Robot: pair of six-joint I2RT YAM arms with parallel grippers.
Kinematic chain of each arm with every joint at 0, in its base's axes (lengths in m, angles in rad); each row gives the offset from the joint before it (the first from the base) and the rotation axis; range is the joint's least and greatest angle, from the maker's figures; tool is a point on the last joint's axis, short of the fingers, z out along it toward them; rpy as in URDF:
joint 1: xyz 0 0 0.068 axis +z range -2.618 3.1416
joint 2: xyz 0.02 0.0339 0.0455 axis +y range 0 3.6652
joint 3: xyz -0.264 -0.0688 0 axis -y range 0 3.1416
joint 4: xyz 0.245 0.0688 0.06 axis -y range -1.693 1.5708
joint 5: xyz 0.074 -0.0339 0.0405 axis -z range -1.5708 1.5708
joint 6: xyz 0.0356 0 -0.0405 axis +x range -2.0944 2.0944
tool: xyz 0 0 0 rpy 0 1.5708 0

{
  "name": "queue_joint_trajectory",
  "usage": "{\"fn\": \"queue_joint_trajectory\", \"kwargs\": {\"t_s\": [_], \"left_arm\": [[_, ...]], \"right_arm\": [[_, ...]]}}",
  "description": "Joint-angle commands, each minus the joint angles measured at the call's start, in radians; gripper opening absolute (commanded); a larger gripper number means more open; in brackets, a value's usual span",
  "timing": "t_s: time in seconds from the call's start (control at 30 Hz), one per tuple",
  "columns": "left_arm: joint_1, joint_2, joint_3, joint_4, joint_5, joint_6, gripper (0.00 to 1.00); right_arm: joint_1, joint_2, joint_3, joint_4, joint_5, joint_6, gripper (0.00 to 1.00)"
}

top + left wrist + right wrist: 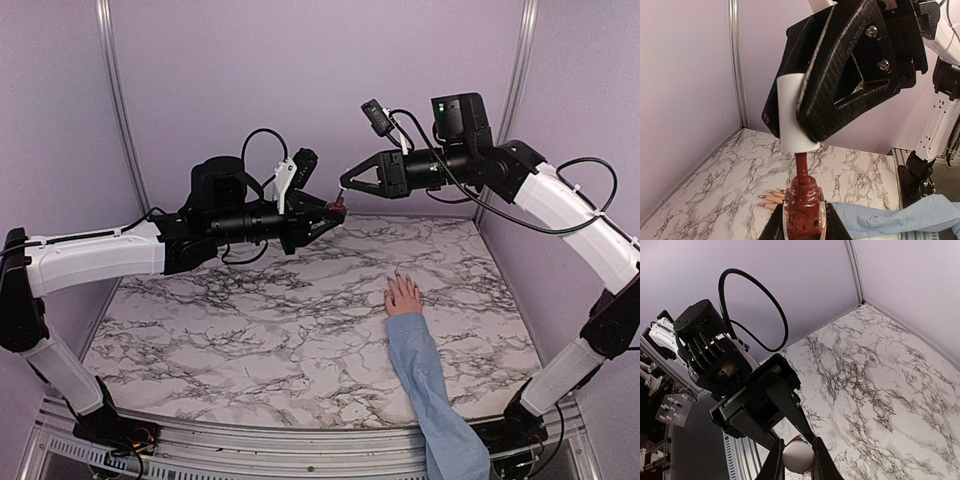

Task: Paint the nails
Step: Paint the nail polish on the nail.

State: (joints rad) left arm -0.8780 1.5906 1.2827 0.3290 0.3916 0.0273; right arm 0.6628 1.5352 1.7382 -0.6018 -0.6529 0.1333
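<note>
My left gripper (pixel 328 213) is shut on a small bottle of dark red polish (pixel 804 210), held high above the table. My right gripper (pixel 347 186) is shut on the bottle's white cap (pixel 795 112). The cap is lifted just off the neck, and its red-coated brush stem (pixel 801 172) still reaches into the bottle. The cap's round top shows between the right fingers in the right wrist view (pixel 798 456). A pinkish hand (pixel 403 295) in a light-blue sleeve (pixel 430 380) lies flat on the marble below. Its long dark-tipped nails (pixel 762 196) point toward the grippers.
The marble table top (pixel 250 320) is walled in lilac at the back and sides. The sleeved forearm runs from the near right edge toward the middle. The left arm's body (pixel 715 355) fills the left of the right wrist view.
</note>
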Motion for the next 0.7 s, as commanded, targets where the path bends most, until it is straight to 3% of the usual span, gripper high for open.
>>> {"fn": "queue_joint_trajectory", "kwargs": {"t_s": [0.0, 0.67], "left_arm": [[0.001, 0.002, 0.029, 0.015, -0.002, 0.005, 0.00], [0.000, -0.003, 0.026, 0.015, -0.006, 0.004, 0.00]], "right_arm": [[-0.007, -0.009, 0.052, -0.001, 0.014, -0.006, 0.00], [-0.006, -0.021, 0.047, -0.049, 0.068, -0.046, 0.00]]}}
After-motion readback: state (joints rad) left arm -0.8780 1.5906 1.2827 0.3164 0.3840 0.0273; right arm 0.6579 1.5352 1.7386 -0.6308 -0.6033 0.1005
